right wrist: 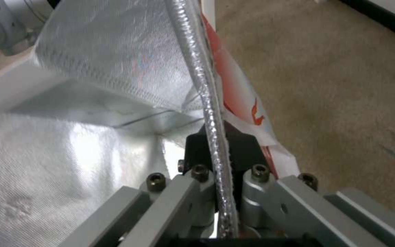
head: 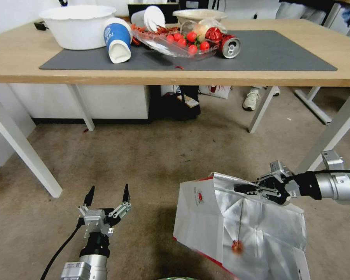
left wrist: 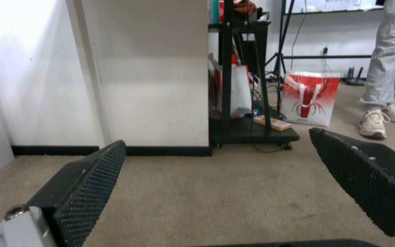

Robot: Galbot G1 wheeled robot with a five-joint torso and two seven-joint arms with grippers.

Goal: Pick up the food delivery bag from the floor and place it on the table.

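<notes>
Right gripper (head: pixel 248 189) has its jaws clamped on the upper edge of the food delivery bag (head: pixel 237 229), foil lining on one side of the jaws and the red-and-white printed outer paper on the other; right wrist view shows the fingers (right wrist: pixel 193 151) pinched tight on the silver rim of the bag (right wrist: pixel 115 103) with no gap. Bag hangs tilted from the jaws, mouth open toward the right gripper, small round red logo on the white side facing away from it. Whether the bag's lower corner touches the floor (head: pixel 151 163) cannot be told

Left gripper (head: pixel 107 195) sits beside the bag, well apart from it, jaws wide and holding nothing, fingertips pointed ahead toward the table. Left wrist view: both black textured pads (left wrist: pixel 87 185) spread wide, bare carpet (left wrist: pixel 216 192) between them

Past both grippers, the table (head: pixel 175 76) on white legs, dark grey mat (head: pixel 268 52) on top. On the mat, ahead of the left jaws: tipped blue-and-white paper cup (head: pixel 118 39), white bowl (head: pixel 77 25); nearer the middle a clear plastic tray of red cherry tomatoes (head: pixel 179 42) and a red can (head: pixel 229 46) lying on its side
</notes>
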